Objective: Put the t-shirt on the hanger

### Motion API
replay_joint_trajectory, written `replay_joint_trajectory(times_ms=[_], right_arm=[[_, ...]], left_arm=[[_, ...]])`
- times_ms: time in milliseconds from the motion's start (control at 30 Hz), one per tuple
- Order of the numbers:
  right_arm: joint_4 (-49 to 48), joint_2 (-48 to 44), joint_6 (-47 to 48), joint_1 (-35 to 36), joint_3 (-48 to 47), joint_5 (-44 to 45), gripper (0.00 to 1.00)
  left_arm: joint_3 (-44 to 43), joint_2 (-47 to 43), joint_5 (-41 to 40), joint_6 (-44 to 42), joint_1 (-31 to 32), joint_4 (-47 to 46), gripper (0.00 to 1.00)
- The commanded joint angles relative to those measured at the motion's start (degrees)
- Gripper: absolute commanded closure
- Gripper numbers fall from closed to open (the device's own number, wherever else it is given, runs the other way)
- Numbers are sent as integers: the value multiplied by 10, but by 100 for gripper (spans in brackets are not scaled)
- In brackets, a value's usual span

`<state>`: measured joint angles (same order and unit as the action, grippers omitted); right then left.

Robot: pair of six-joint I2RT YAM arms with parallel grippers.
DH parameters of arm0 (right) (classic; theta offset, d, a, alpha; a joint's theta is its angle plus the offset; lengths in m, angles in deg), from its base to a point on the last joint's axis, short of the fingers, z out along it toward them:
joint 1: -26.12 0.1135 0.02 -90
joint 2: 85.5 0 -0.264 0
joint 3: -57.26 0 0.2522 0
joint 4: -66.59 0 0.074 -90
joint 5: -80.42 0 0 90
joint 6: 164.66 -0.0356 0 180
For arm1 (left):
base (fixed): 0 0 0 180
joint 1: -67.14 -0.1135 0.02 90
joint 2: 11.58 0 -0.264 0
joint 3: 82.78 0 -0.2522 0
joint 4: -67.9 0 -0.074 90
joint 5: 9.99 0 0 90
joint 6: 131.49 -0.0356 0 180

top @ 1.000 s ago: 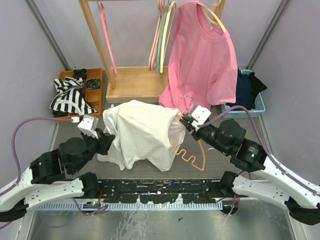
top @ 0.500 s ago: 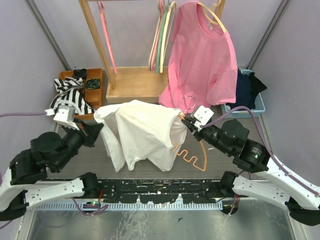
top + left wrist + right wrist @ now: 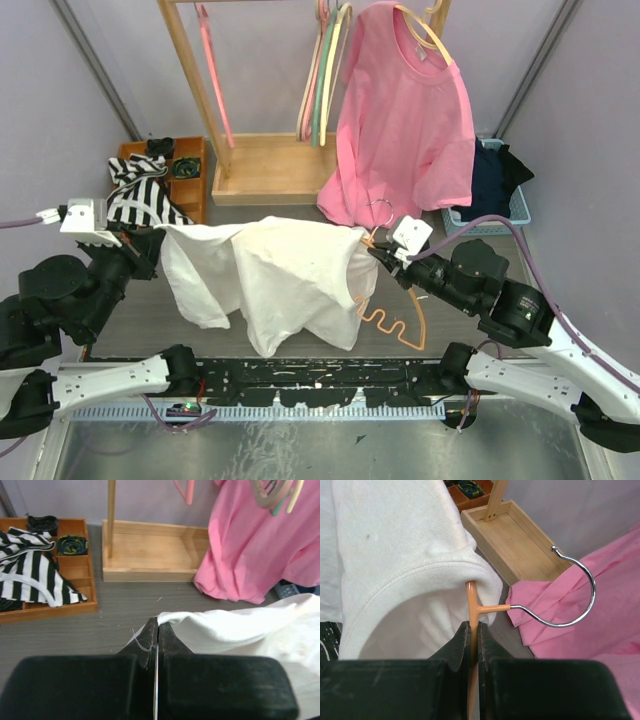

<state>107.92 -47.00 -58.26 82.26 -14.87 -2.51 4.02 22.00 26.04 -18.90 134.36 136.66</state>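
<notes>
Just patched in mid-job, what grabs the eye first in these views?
The white t-shirt is strung mid-table between both arms: the left end effector pinches its edge, the right end effector clamps the orange hanger whose neck pokes through the collar. Behind, a big pink t-shirt hangs on the wooden rack.

**Layout.** The t-shirt (image 3: 290, 280) spans the middle of the scene above the surface (image 3: 200, 335). Its left edge is in the left gripper (image 3: 150, 240) and its right side is over the hanger (image 3: 385, 322), which the right gripper (image 3: 372, 250) holds just right of it. Behind it, at far centre, stands the rack (image 3: 265, 170), with a second shirt (image 3: 405, 120) hanging from its right side. A tray (image 3: 203, 190) holding a cloth (image 3: 140, 200) lies far left, and a basket (image 3: 522, 210) lies far right, beside the second shirt.
</notes>
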Motion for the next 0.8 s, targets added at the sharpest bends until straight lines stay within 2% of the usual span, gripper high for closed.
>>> replay_joint_trajectory(times_ms=[0, 300, 500, 633, 667, 767], right_arm=[[-1, -2, -10, 2, -48, -33, 99], [66, 13, -34, 2, -36, -79, 99], [71, 34, -49, 3, -15, -93, 99], [78, 52, -56, 2, -24, -101, 99], [79, 58, -58, 2, -29, -103, 99], [74, 72, -62, 2, -32, -104, 99]], left_arm=[[-19, 22, -54, 6, -1, 58, 100], [-2, 25, -83, 127, 0, 215, 100], [37, 52, -57, 247, -1, 324, 100], [84, 46, -20, 300, -1, 348, 100], [93, 43, -13, 311, -1, 351, 98], [105, 31, 2, 325, -1, 349, 73]])
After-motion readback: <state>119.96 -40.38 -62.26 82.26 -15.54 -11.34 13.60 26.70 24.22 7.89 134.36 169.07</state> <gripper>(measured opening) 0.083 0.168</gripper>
